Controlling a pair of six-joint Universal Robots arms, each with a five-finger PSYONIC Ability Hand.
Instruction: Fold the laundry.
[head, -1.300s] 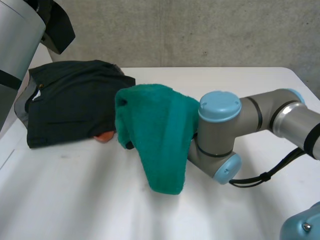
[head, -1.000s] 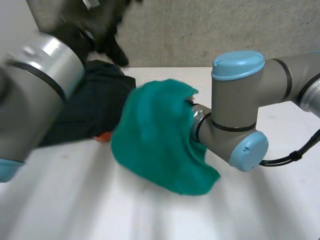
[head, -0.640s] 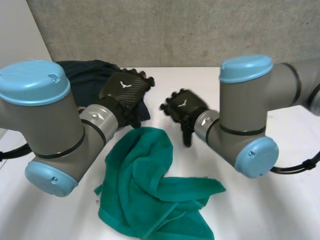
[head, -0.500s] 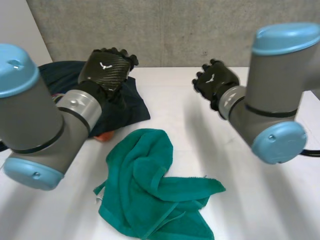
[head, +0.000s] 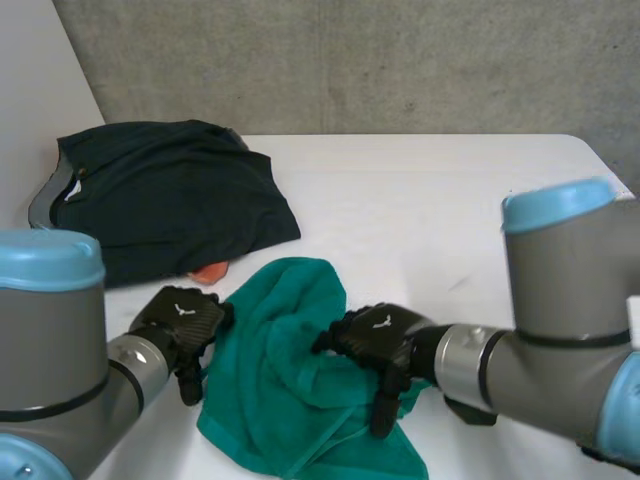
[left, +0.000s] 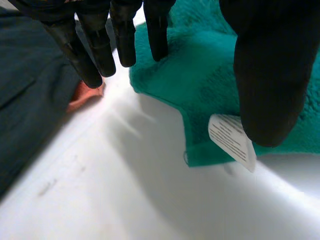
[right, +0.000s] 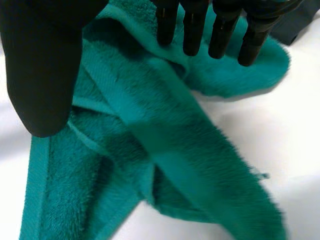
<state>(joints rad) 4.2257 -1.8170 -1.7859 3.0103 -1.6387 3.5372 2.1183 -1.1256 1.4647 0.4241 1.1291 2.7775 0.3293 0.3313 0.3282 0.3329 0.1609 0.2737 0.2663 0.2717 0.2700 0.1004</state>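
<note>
On the bench (head: 430, 200), near side: teal towel (head: 285, 395), crumpled. Left robot hand (head: 183, 322) at the towel's left edge, fingers straight and apart, thumb by the white label (left: 231, 141). Right robot hand (head: 378, 340) over the towel's middle, fingers likewise extended. Dark garment (head: 165, 200) far left.

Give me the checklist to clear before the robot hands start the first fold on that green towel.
1. Green towel spread flat: not ok, it lies crumpled in folds on the table.
2. Left robot hand open: ok, fingers straight at the towel's edge.
3. Right robot hand open: ok, fingers straight over the towel's middle.
4. A corner located: ok, the white label marks one beside the left thumb.
5. Towel apart from the dark garment: ok, bare table between them.
</note>
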